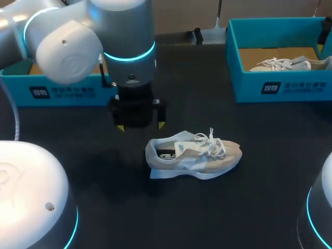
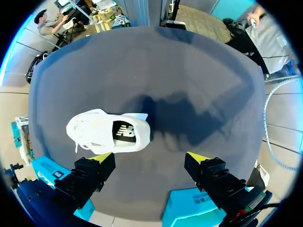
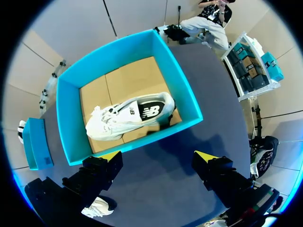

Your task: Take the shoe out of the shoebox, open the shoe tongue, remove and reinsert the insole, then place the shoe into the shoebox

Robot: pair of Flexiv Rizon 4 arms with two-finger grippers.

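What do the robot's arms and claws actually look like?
Left arm and right arm are thick, rounded, silvery-white tubes with glowing cyan rings at the joints. Left claw and right claw are blocky black, each with two fingers tipped bright yellow.

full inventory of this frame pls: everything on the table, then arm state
beige-and-white lace-up sneaker: 1, beige/white, standing on its sole mid-table, outside both boxes
white lace-up sneaker: 1, white, inside the right teal shoebox on its brown cardboard floor
right teal shoebox: 1, teal, lidless, far right of the table
left teal shoebox: 1, teal, far left of the table, mostly hidden behind the left arm; contents not visible
black table: 1, black, under everything
left gripper: 1, yellow tips, open and empty, above the table by the beige sneaker's heel
right gripper: 1, yellow tips, open and empty, above the table beside the right shoebox
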